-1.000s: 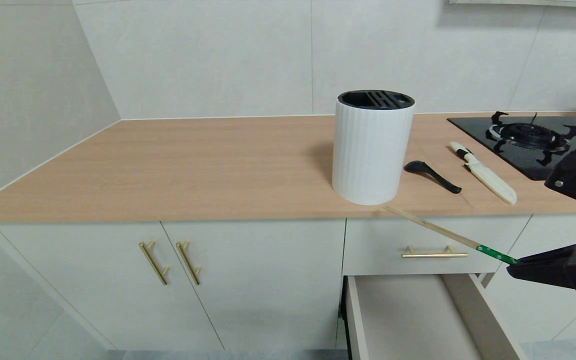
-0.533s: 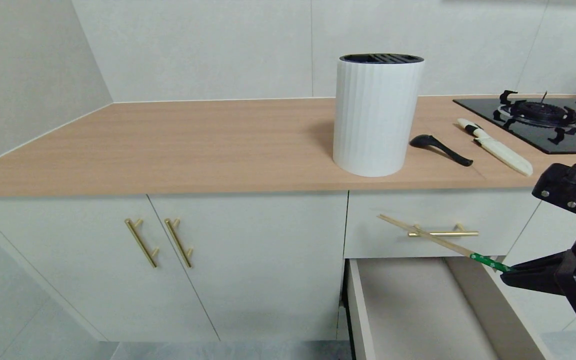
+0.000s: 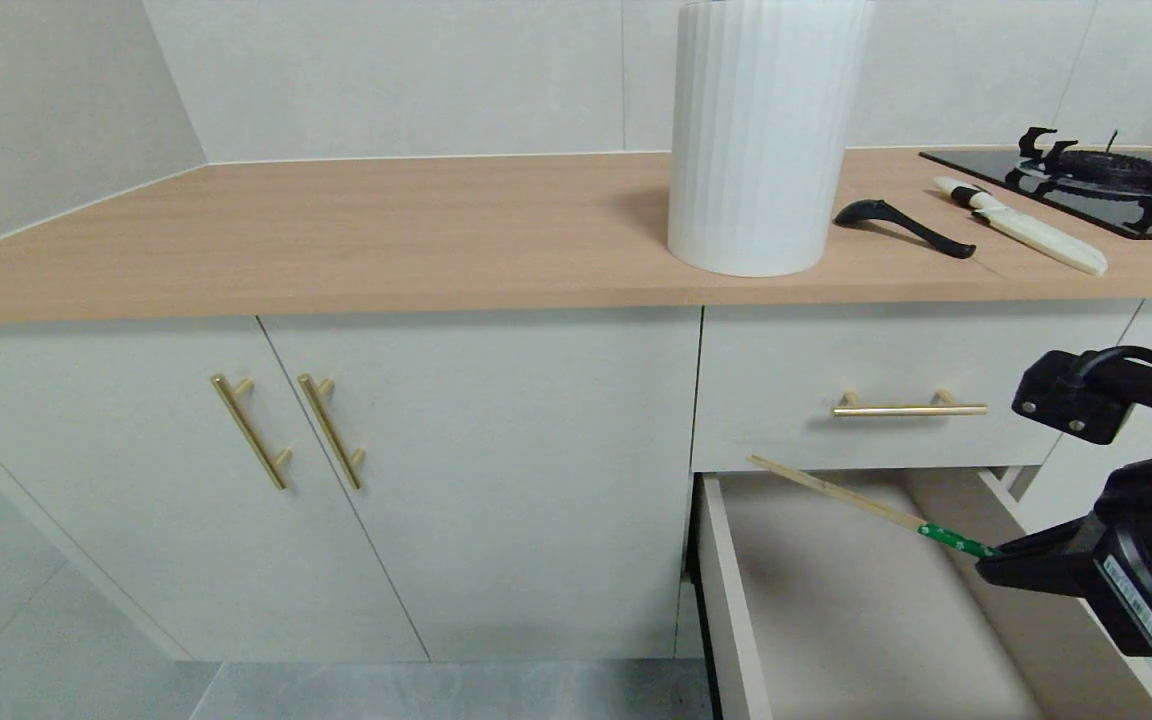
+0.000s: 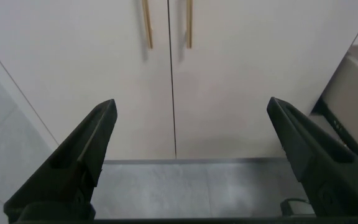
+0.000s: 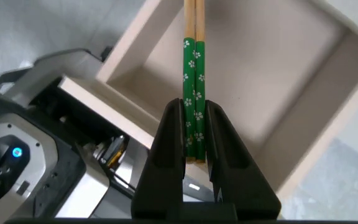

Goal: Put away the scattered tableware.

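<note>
R gripper (image 3: pixel 984 563) is closed tight on the pair of wooden chopsticks w/ green flowered ends (image 3: pixel 866 508); the two black fingers press on the green part, near the thick end. In the right wrist view the same gripper (image 5: pixel 194 118) has the chopsticks (image 5: pixel 194 74) side by side between the fingers, the bare wood pointing away from it. The sticks are in the air, slanted, above the open beige lower drawer (image 3: pixel 728 600). Their thin tips are up near the bottom edge of the closed drawer w/ gold bar handle (image 3: pixel 909 408). If they touch anything in the drawer I cannot tell.

L gripper (image 4: pixel 191 149) has fingers wide apart, nothing between them. It faces the white cabinet doors w/ two gold handles (image 4: pixel 166 25), grey floor under.

On the light wooden countertop (image 3: pixel 386 230) stands the tall white ribbed cylinder holder (image 3: pixel 758 140), upright. Just beside it, on the robot's right, lies the black plastic spoon (image 3: pixel 901 225), then the knife w/ cream-white blade (image 3: pixel 1021 225), apart from the spoon. Further right is the black gas hob (image 3: pixel 1106 170).
</note>
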Controlling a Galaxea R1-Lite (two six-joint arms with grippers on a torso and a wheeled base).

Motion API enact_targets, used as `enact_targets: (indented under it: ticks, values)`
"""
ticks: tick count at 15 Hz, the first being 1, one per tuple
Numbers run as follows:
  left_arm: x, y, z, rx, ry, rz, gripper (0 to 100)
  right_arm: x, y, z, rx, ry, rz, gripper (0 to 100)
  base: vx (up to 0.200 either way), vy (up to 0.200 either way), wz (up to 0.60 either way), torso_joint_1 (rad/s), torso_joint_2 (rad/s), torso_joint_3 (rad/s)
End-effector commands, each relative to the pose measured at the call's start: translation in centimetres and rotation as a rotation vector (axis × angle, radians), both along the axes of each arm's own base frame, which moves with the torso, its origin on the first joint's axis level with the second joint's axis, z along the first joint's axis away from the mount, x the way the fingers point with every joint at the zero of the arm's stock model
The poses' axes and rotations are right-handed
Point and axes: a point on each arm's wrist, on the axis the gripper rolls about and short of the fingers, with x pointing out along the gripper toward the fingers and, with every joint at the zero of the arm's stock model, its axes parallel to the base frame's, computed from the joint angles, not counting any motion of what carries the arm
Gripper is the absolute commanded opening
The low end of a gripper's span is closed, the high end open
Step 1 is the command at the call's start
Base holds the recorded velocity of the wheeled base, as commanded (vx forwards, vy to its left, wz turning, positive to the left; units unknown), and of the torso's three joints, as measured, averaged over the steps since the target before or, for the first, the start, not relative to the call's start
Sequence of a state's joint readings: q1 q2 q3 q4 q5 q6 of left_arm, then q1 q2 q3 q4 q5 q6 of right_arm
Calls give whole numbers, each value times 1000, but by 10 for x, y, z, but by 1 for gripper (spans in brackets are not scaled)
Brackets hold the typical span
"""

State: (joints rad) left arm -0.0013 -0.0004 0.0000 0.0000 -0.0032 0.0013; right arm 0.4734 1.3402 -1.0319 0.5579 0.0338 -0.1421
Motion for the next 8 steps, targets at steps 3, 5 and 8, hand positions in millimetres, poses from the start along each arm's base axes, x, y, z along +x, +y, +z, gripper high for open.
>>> enact_targets:
  ticks: [3,5,8]
  values:
    - [0,0,0,0,0,0,100,11,6,-10,-24,47,0,0,0,0,0,-33,133,102]
    - [0,0,0,0,0,1,100,15,8,-14,-32,64,0,0,0,0,0,-6,21,25]
    - [0,0,0,0,0,1,100,27,12,-25,-55,110,-15,0,0,0,0,0,0,0]
